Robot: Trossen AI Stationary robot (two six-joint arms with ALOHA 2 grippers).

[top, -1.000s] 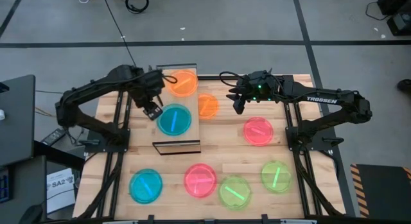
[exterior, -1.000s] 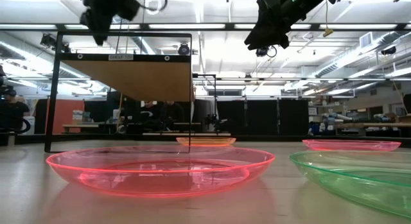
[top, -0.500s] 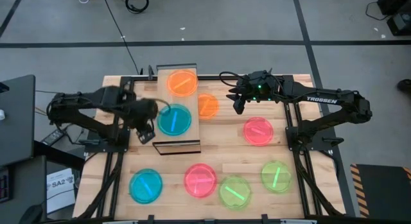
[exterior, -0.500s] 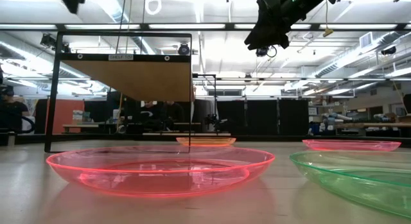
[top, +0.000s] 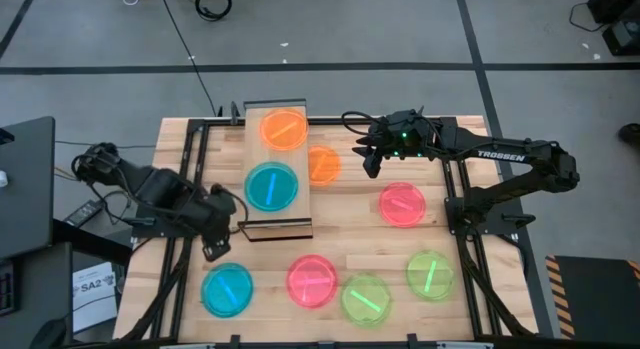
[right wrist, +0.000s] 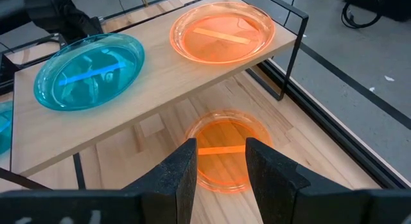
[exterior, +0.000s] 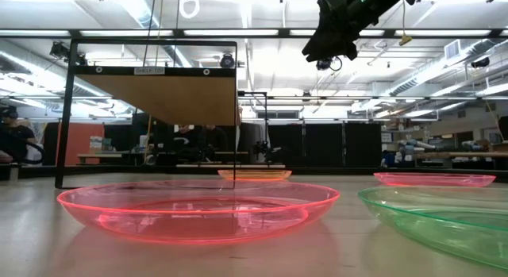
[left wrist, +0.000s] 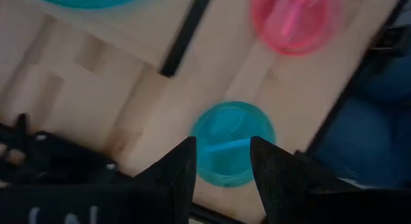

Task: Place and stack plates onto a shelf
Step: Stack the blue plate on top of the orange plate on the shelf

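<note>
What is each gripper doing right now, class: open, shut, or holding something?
Left gripper: open, empty, above the teal plate on the table.
Right gripper: open, empty, above the orange plate beside the shelf.

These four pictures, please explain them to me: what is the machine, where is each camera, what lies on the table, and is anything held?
It is a robot with two dark arms at a wooden table. One camera looks straight down, one sits at table height, and one rides on each wrist.

The raised shelf carries an orange plate and a teal plate. Six more plates lie on the table, among them an orange one partly under the shelf and a teal one.

The left end effector hangs open above that teal table plate. The right end effector hangs open above the orange table plate. Neither holds anything.
</note>
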